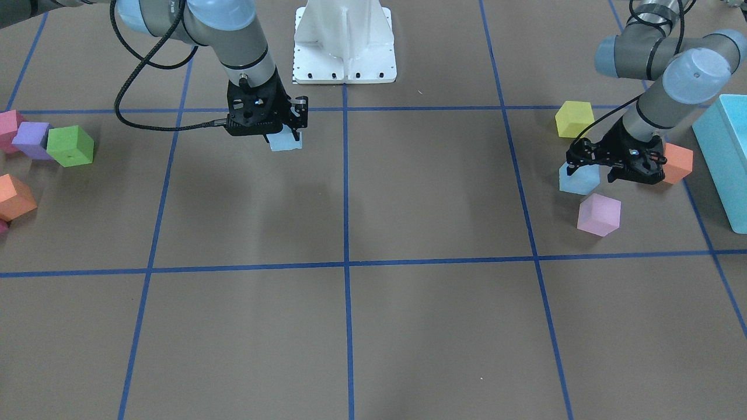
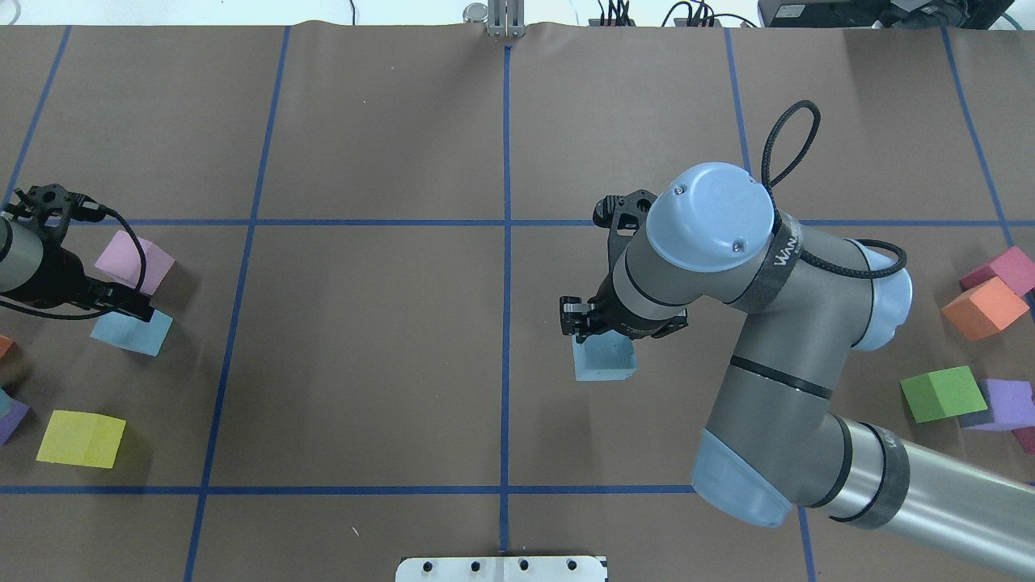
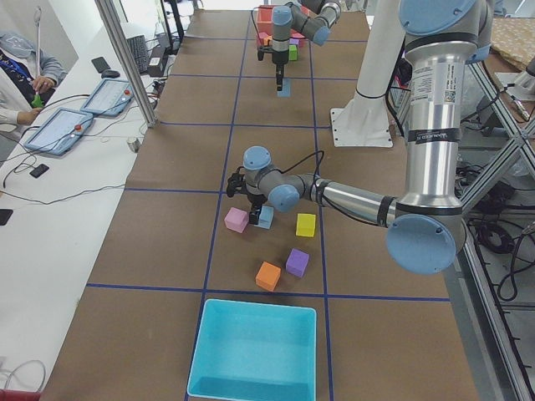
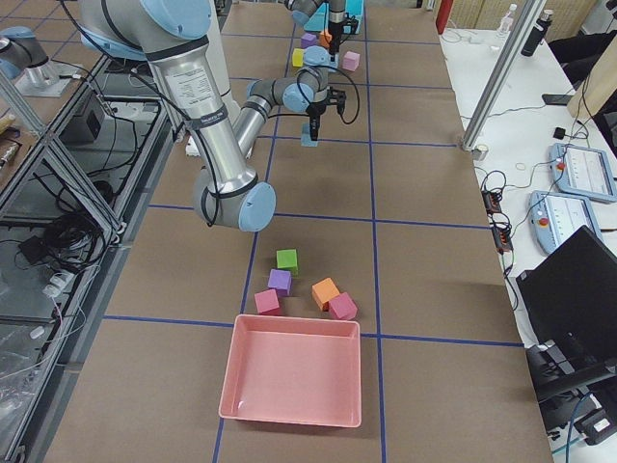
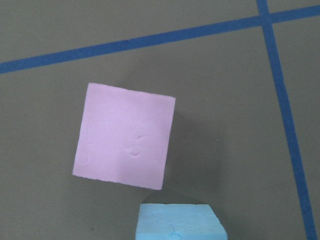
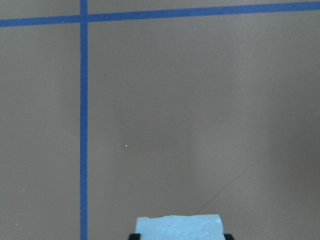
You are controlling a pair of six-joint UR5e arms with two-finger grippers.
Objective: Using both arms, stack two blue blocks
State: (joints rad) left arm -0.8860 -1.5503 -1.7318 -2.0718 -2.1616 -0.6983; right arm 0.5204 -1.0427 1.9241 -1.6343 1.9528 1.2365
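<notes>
Blue block (image 6: 178, 226) between fingers (image 6: 134, 236), right wrist view

In the overhead view, right of centre in the frame, a dark strap (image 2: 779, 252) around the right arm (image 2: 711, 275) bears pale letters beginning "WAN"; the rest curves out of sight. No other text, number or sign is legible.
</notes>
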